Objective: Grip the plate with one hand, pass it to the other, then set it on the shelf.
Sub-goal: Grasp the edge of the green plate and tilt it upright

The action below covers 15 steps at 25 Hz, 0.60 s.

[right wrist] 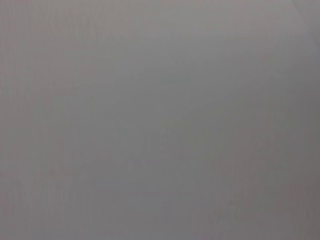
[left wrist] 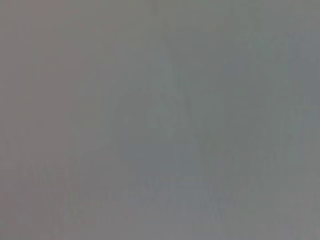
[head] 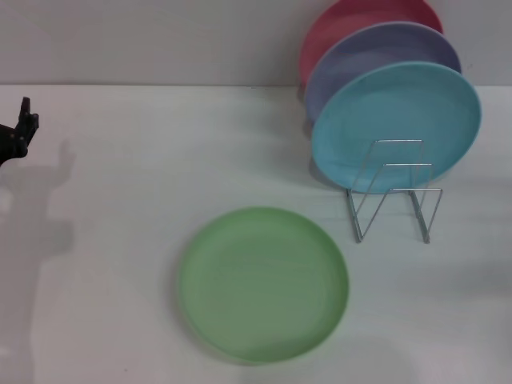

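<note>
Left gripper [head: 20, 132] is at the far 9 o'clock edge of the head view, above the table [head: 120, 200], well apart from everything. Only a dark tip shows, so I can't tell whether it's open or closed. It holds nothing. Right gripper isn't in the head view at all. Both wrist views show only flat grey, no use here.

Plate [head: 262, 284] lies flat on the table, face up, at about 6 o'clock from the middle of the head view, nothing touching it. It's round, so no long axis to speak of; the open face points straight up and the rim is level. My read: flat like that, only the rim is there to grip, so it needs an edge pinch from the side.

Shelf [head: 394, 192] stands at roughly 2 o'clock from the plate, near but apart. It already carries three plates upright on edge, leaning back: turquoise plate [head: 396, 124] in front, lavender plate [head: 360, 60] behind it, red plate [head: 344, 24] rearmost. The front wire loops look free, probably the slot for the green one.

Task looks unstarted: no grip yet, handover and racking still to do.
</note>
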{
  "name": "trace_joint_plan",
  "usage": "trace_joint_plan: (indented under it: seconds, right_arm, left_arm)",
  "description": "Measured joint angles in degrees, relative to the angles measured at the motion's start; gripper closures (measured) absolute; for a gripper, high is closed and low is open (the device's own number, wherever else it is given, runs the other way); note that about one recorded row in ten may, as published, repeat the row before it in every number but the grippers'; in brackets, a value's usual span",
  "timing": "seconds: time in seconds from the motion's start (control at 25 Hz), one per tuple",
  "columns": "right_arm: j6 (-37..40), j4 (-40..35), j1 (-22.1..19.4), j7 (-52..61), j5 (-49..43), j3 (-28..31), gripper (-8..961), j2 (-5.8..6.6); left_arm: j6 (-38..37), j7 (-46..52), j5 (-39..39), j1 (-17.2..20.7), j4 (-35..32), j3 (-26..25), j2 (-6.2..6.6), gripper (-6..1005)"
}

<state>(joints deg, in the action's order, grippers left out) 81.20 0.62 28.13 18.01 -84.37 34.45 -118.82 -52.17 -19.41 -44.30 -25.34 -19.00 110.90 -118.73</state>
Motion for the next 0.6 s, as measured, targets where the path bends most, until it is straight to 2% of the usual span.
trace_joint_plan:
  seconds: [0.04, 0.08, 0.12, 0.2, 0.28, 0.32, 0.4, 0.48, 0.52, 0.6]
  right_arm:
    - [0.0, 0.0, 0.0, 0.0, 0.0, 0.0, 240, 0.00]
    - [0.0, -0.1, 0.0, 0.0, 0.0, 0.0, 240, 0.00]
    - [0.0, -0.1, 0.0, 0.0, 0.0, 0.0, 240, 0.00]
    - [0.2, -0.1, -0.1, 0.0, 0.0, 0.0, 241, 0.00]
    - [0.4, -0.1, -0.2, 0.0, 0.0, 0.0, 241, 0.00]
    - [0.4, -0.1, -0.2, 0.0, 0.0, 0.0, 241, 0.00]
    - [0.4, -0.1, -0.3, 0.0, 0.0, -0.1, 241, 0.00]
    - [0.4, -0.1, -0.4, 0.0, 0.0, 0.0, 242, 0.00]
    - [0.4, -0.1, -0.4, 0.0, 0.0, 0.0, 242, 0.00]
    - [0.4, -0.1, -0.4, 0.0, 0.0, -0.1, 242, 0.00]
  left_arm:
    - [4.4, 1.1, 0.0, 0.3, -2.6, -1.6, 0.25, 156]
    - [15.3, 2.6, 0.1, 1.1, -8.7, -4.9, 0.66, 158]
    - [15.3, 2.6, 0.1, 1.1, -8.7, -4.9, 0.66, 159]
    - [24.2, 3.1, 0.3, 1.7, -13.6, -7.8, 0.91, 162]
    - [38.2, 3.2, 0.5, 2.0, -21.4, -12.3, 1.34, 164]
    - [38.2, 3.2, 0.5, 2.0, -21.4, -12.3, 1.34, 166]
    - [45.7, 3.2, 0.5, 2.4, -26.2, -14.6, 1.49, 168]
    - [57.6, 2.7, 0.1, 3.6, -34.4, -17.5, 1.53, 171]
    - [57.6, 2.7, 0.1, 3.6, -34.4, -17.5, 1.53, 172]
    - [63.2, 2.5, 0.0, 4.4, -39.0, -18.8, 1.54, 175]
